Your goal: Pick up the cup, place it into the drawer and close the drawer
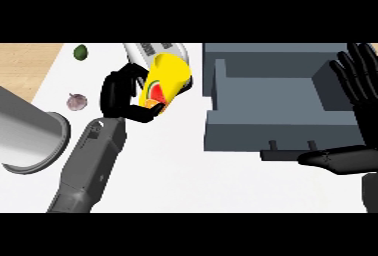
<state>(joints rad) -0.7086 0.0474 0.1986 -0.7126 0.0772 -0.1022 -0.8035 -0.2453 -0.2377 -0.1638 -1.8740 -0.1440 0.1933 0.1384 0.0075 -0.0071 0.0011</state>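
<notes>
Cup [167, 79], yellow, tilted, gripped in curled left hand [118, 95] fingers; apparently lifted. Right hand [359, 85] spread beside open drawer [273, 95].

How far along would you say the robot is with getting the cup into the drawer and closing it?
Done: the cup is picked up, with the left hand curled round it and holding it tilted above the white counter. In hand: carrying it toward the open grey drawer, which lies to its right. Left: placing the cup inside and pushing the drawer shut. The right hand rests open at the right edge.
</notes>
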